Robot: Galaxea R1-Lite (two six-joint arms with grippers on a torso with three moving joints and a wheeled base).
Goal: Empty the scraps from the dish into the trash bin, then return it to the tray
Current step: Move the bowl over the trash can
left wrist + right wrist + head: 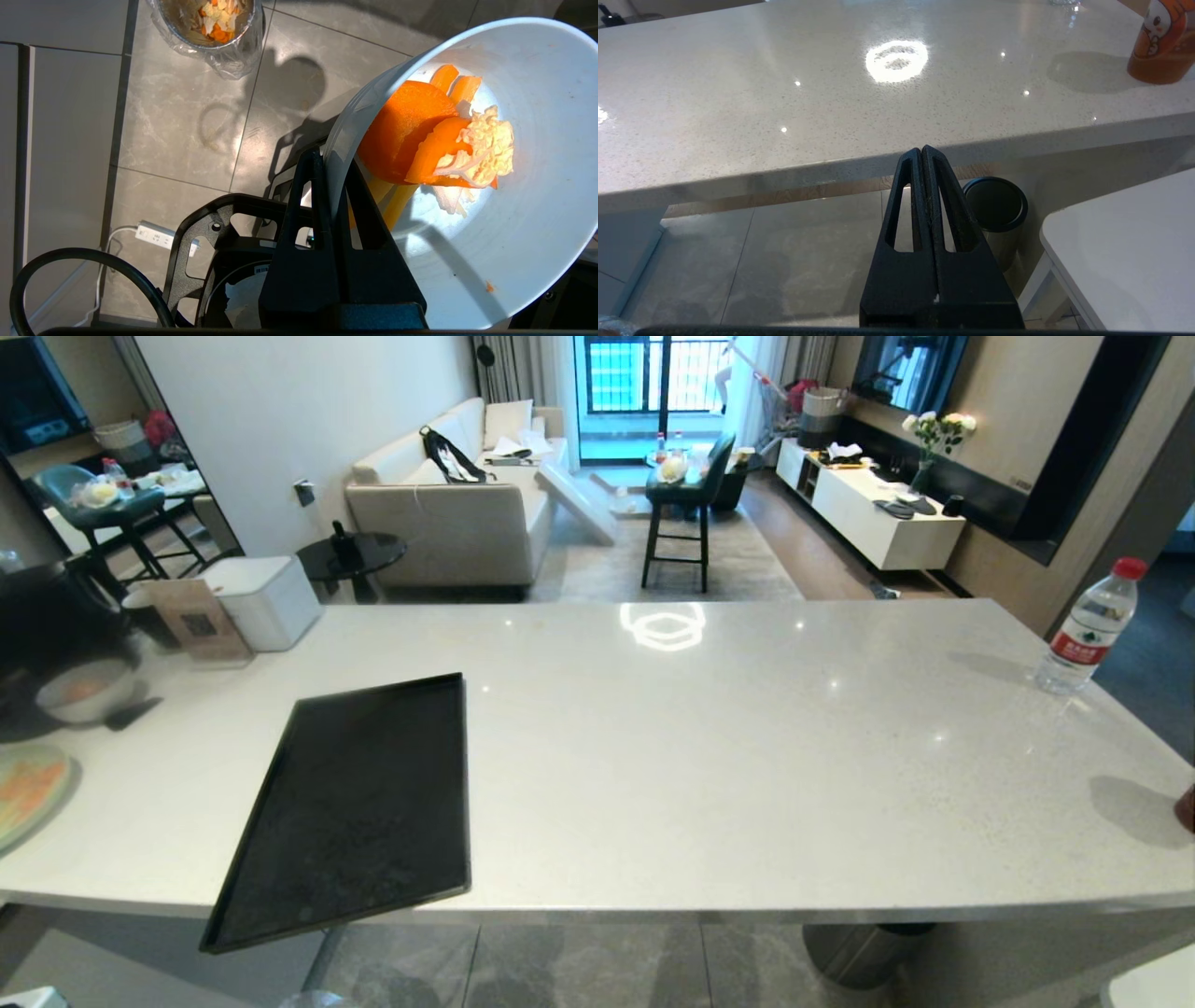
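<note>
While we pinch the bowl, here is how things lie:

Left claw: our left claw [334,186] is pressed onto the bowl's [514,233] rim, one finger inside the wall and one outside, so we can carry and tip it from one edge.

Bowl: held off the table and about upright, mouth facing up.

Scraps: carrot slices and pale leafy bits [439,140] sit piled on the bottom of the bowl, not yet fallen.

Bin: the bagged metal bin [210,32] stands on the floor at 11 o'clock from the bowl in the left wrist view, well apart, with scraps already inside; we judge the bowl must come over it before tipping, or bits land on the tiles.

Tray: the black tray [355,803] lies at 8 o'clock on the table [747,756], its near corner overhanging the edge, bare for the bowl's return.

Right claw: our right claw [921,154] is pressed together, holding nothing, parked before the table's edge.
</note>
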